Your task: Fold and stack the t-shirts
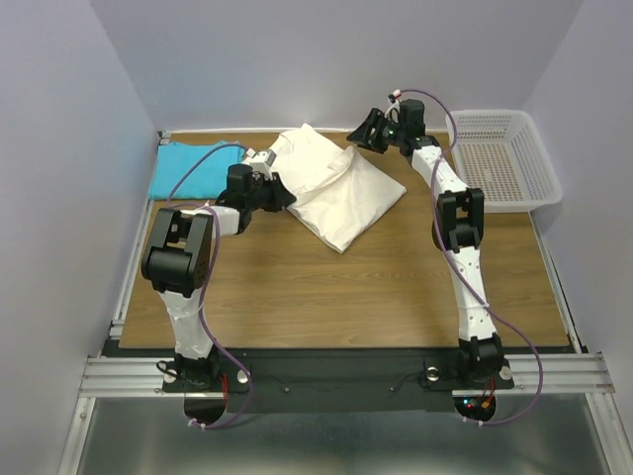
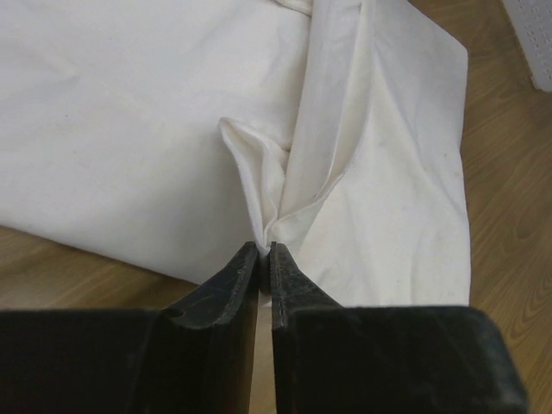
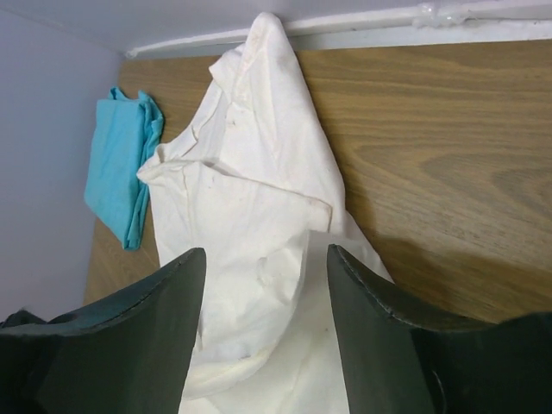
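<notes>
The cream shirt [image 1: 336, 193] lay on the table [image 1: 346, 287] just left of the basket [image 1: 492, 116] and not touching it, partly folded into a rough slab with one corner pointing toward the arms' bases. The blue shirt [image 1: 193, 168] lay neatly folded well away from the basket, beyond the cream shirt, at the table's far corner.

The left gripper [image 2: 265, 250] was at the cream shirt's edge farthest from the basket. Its jaws were nearly together, with a puckered ridge of cloth nipped between the tips. The right gripper [image 3: 263, 254] hung over the shirt's back corner on the basket side, jaws spread wide with nothing between them.

The cotton looked light, limp and easily creased. It would sag and drag rather than hold a shape, and a pinch would likely gather only the top layer. It seemed best taken at hems or folded edges, both layers together, with the two grips kept well apart so the cloth stayed taut. The blue shirt, folded as it was, would need no spreading out.
</notes>
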Robot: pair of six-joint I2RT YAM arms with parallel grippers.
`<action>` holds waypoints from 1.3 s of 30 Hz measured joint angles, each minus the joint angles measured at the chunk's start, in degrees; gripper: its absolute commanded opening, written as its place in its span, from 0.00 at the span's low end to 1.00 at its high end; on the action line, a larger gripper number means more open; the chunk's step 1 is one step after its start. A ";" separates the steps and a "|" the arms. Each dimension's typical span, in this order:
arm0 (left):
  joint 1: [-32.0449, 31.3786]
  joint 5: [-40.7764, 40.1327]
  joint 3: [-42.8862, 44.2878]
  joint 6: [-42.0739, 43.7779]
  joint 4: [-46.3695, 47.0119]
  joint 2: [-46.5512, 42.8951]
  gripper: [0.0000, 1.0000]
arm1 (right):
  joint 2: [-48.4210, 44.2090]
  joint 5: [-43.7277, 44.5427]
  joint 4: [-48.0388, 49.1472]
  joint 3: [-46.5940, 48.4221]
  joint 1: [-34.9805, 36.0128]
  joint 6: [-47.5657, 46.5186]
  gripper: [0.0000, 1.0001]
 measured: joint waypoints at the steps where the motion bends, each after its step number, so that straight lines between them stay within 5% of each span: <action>1: 0.22 -0.72 0.00 -0.59 0.04 0.24 0.24 | 0.00 -0.26 0.24 0.17 0.00 -0.07 0.65; 11: 2.62 -5.51 0.00 -4.28 0.26 0.50 0.40 | -0.20 -3.02 1.77 -0.59 0.00 -0.22 0.65; 20: 3.58 -8.28 0.20 -4.66 -0.04 -0.33 0.59 | -8.28 -5.11 2.23 -13.07 -0.22 -5.25 0.66; 34: 1.95 -8.55 -13.81 -6.38 -5.35 -20.63 0.59 | -42.86 -5.86 -2.45 -47.60 -0.87 -40.15 0.72; 39: -10.38 -12.07 -17.40 -6.08 -9.55 -26.91 0.60 | -50.40 -4.02 -7.08 -57.57 -1.20 -51.17 0.72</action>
